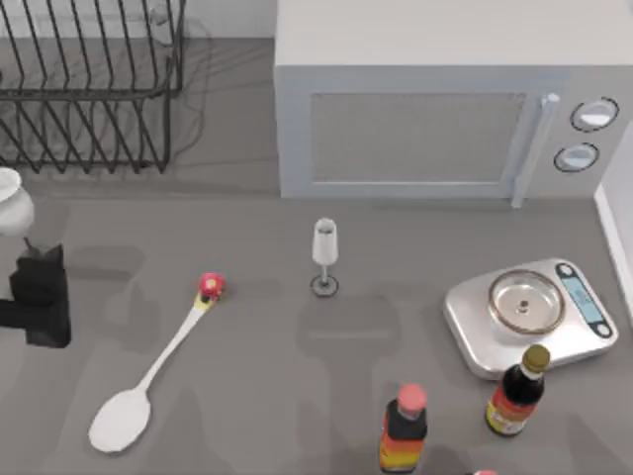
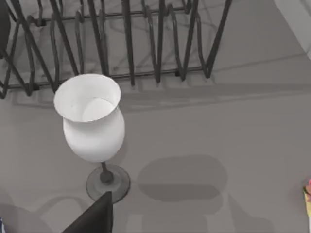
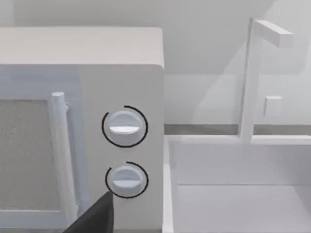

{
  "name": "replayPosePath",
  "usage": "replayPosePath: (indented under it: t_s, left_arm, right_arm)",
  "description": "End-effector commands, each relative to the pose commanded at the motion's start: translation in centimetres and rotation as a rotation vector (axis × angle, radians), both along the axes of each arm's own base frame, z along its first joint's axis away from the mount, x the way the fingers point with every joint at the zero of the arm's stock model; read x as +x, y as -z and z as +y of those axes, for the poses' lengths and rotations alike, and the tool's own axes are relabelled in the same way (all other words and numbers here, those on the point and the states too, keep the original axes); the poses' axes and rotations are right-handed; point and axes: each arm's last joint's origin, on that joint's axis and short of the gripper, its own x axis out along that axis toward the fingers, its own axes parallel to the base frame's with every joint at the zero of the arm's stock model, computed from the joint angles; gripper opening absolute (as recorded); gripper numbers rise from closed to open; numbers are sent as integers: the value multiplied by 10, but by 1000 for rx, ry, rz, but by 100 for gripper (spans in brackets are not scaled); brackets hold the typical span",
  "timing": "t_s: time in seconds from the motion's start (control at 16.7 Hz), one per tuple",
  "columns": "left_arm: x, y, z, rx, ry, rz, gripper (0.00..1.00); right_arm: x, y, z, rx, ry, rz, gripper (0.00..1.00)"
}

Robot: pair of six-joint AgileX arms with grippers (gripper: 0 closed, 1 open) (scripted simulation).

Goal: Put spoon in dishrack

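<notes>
The white spoon [image 1: 158, 366] lies flat on the grey table at the front left. Its oval bowl points to the front edge and its red-and-yellow knob [image 1: 210, 288] points toward the back. The knob's edge also shows in the left wrist view [image 2: 308, 194]. The black wire dishrack [image 1: 89, 89] stands at the back left, and its tines [image 2: 126, 43] fill the far side of the left wrist view. My left gripper [image 1: 40, 297] hovers at the table's left edge, left of the spoon's handle and apart from it. A dark part of my right gripper [image 3: 95, 218] faces the microwave's dials.
A white goblet [image 2: 92, 121] stands between my left gripper and the dishrack. A small clear stemmed glass [image 1: 324, 255] is mid-table. The grey microwave [image 1: 435, 109] fills the back. A kitchen scale [image 1: 529, 315] and two bottles [image 1: 404, 427] [image 1: 516, 391] sit front right, beside a white sink [image 3: 233, 165].
</notes>
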Motion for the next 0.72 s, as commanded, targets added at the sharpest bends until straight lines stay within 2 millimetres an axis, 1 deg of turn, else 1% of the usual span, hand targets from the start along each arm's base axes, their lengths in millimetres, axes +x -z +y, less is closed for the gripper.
replayPosePath:
  t_s: [0.18,0.36,0.54,0.72]
  left_arm:
    - [38,-7,-18,62,71,295,100]
    - [77,-5,-41,136,143,557,100]
    - [110,4,-68,209,204,762,100]
    - [137,18,-92,273,249,918,100]
  right_arm:
    - [0,0,0,0,0,0,100]
    - [0,0,0,0,0,0,100]
    - [0,0,0,0,0,0,100]
    - [0,0,0,0,0,0,100]
